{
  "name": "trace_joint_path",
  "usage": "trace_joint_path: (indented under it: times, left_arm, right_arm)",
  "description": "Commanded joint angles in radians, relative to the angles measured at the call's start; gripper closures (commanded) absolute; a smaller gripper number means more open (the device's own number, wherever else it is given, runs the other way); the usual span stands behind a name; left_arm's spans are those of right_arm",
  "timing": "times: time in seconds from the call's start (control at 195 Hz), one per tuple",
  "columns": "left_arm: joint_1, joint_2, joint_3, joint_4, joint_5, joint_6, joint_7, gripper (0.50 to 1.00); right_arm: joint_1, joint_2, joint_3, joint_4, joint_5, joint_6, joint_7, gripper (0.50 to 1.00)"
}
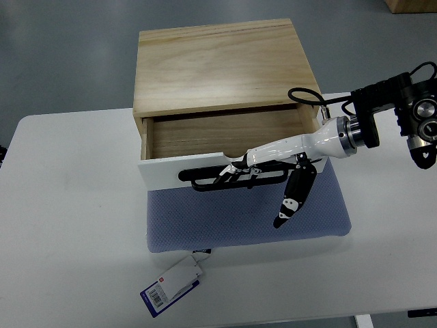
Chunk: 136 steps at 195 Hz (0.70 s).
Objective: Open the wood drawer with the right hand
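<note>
1. Wood drawer (205, 137) sits pulled partway out of its light wooden box (222, 65) at the middle of the white worktop (75, 225), its bare inside showing.
2. Its white front panel (164, 169) faces the near edge and carries a black handle (205, 183) running across it.
3. Right hand (239, 167) comes in from the right edge on a white forearm, reaching over the drawer's right side.
4. Its fingers are hooked around the black handle, grasping it near the middle of the panel.
5. One black and white finger, the thumb (290, 201) as it seems, hangs down free, pointing at the blue mat (205, 222).
6. That blue mat lies under the drawer's front and reaches toward the near edge.
7. White and blue tag (171, 285) with a barcode lies on the worktop just below the mat's near left corner.
</note>
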Motion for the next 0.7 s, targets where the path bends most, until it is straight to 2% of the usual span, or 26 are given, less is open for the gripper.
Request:
trace_joint_path:
  times: [0.0, 0.693]
  left_arm:
    - [0.0, 0.0, 0.0, 0.0, 0.0, 0.0, 0.0, 0.5]
    - [0.0, 0.0, 0.0, 0.0, 0.0, 0.0, 0.0, 0.5]
  right_arm:
    - [-0.004, -0.003, -0.001, 0.01, 0.0, 0.0, 0.0, 0.55]
    - [-0.005, -0.027, 0.001, 0.036, 0.0, 0.0, 0.002, 0.55]
